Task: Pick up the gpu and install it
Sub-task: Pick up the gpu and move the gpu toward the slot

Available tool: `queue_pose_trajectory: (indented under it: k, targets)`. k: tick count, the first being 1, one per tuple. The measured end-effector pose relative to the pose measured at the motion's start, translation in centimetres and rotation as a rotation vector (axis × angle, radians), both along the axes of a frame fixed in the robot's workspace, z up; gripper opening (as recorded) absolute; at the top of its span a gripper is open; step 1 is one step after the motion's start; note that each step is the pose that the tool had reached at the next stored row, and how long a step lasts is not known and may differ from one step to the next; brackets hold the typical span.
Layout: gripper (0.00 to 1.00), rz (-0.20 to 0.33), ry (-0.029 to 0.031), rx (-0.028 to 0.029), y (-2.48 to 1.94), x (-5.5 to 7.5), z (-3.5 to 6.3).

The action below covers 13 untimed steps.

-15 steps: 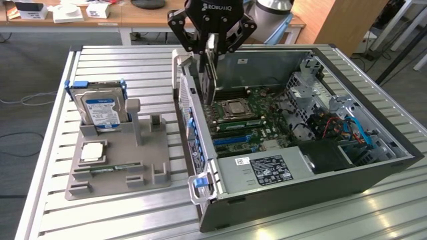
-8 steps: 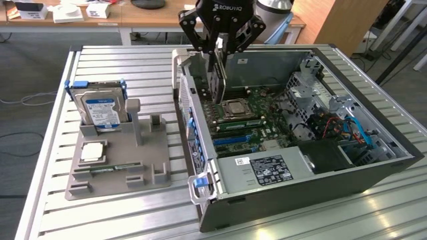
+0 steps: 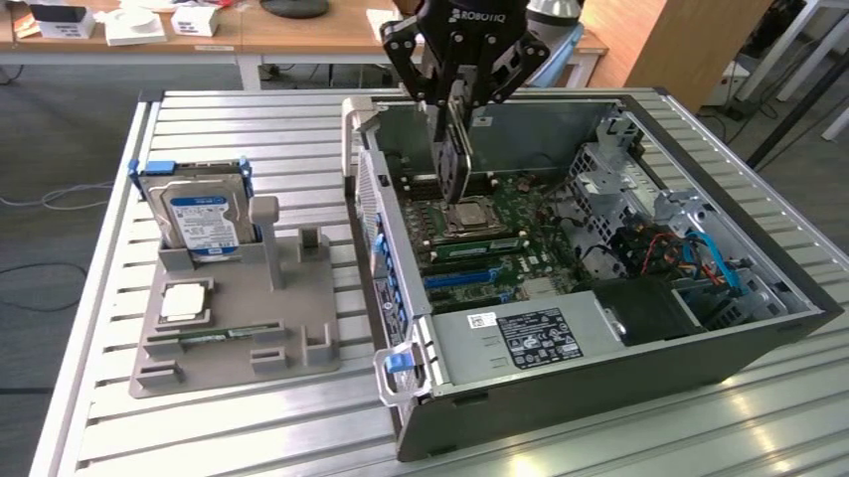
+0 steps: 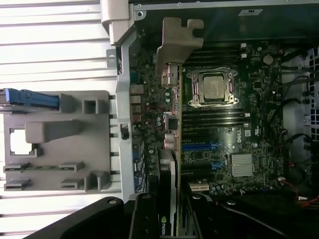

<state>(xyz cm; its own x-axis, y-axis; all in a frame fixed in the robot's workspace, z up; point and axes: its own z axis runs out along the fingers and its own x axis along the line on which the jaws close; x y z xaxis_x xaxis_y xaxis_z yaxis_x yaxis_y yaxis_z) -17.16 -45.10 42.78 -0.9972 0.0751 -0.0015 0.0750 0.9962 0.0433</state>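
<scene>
My gripper [image 3: 462, 97] hangs over the back half of the open computer case [image 3: 743, 353], shut on the gpu [image 3: 458, 164]. The gpu is a thin dark card held on edge, its lower edge well above the motherboard [image 3: 531, 248] beside the processor socket [image 3: 471, 217]. In the wrist view the gpu [image 4: 169, 174] runs edge-on away from my gripper [image 4: 169, 221], and its grey metal bracket [image 4: 175, 42] sits at the far end, near the case's rear wall. The blue expansion slots [image 4: 204, 148] lie just beside the card's line.
To the exterior view's left of the case, a grey holder tray [image 3: 298, 318] carries an upright hard drive [image 3: 199, 217], a processor chip [image 3: 183, 300] and a memory stick [image 3: 213, 338]. Inside the case are a power supply [image 3: 524, 338] and blue cables [image 3: 710, 258]. The slatted metal table [image 3: 199, 427] surrounds everything.
</scene>
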Motion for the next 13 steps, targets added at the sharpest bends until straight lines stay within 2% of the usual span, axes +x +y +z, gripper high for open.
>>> queue_pose_trajectory:
  k: [13]
  targets:
    - [0.27, 0.000, 0.0000, 0.0000, 0.23, 3.4, -0.03]
